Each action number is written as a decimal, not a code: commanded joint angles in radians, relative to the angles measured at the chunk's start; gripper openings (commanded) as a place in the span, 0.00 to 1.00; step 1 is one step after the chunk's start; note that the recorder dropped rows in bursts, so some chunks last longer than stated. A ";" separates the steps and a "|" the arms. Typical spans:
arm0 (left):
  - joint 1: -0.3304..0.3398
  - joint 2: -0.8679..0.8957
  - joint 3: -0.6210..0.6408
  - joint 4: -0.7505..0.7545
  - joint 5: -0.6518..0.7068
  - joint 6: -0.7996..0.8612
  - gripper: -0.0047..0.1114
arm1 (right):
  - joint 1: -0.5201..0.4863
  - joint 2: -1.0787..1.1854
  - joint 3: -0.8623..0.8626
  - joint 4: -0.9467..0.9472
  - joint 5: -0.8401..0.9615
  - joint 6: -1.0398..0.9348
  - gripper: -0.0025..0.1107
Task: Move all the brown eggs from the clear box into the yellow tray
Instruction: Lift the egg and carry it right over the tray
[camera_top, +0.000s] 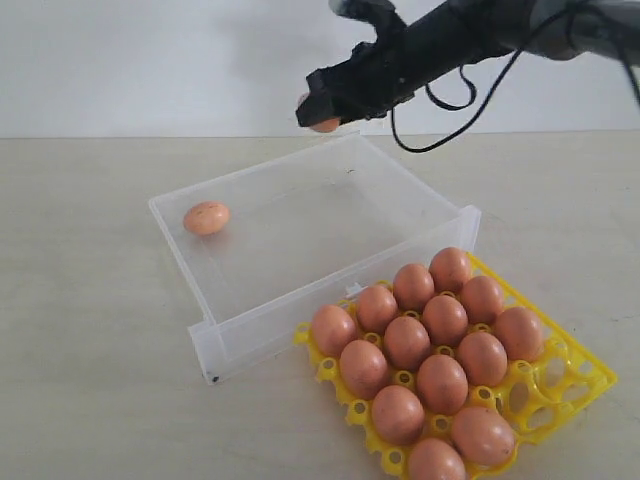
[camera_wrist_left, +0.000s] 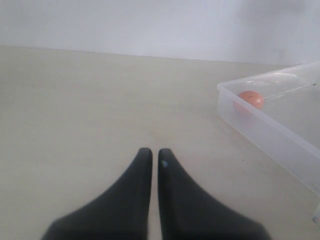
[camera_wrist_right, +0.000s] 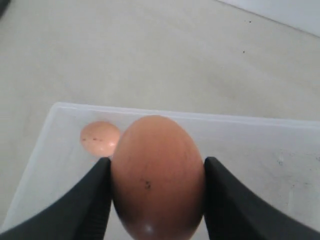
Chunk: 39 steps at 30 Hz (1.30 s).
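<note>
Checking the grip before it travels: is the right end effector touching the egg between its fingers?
Touching. The right wrist view shows the right end effector pressing both sides of the egg, with no gap.

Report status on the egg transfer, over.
Right gripper shut on brown egg, above clear box. Left gripper shut, empty. Lone egg in box; yellow tray has free cups. Nothing in the way.

The clear box, translucent and low-walled, sits skewed. One speckled brown egg lies on its side near the box's 10 o'clock corner. Another egg hangs above the 12 o'clock rim, pinched in the right gripper. The yellow tray, just beside the box at its 4 o'clock, holds over a dozen eggs upright, with open cups along its 3 o'clock edge.
</note>
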 joint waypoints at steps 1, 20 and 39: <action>0.003 -0.003 0.003 -0.003 -0.005 -0.001 0.08 | -0.047 -0.365 0.489 0.323 -0.387 -0.339 0.02; 0.003 -0.003 0.003 -0.003 -0.005 -0.001 0.08 | 0.104 -0.983 1.282 0.423 -1.798 -0.607 0.02; 0.003 -0.003 0.003 -0.003 -0.005 -0.001 0.08 | -0.584 -0.618 1.158 -2.440 -2.106 2.332 0.02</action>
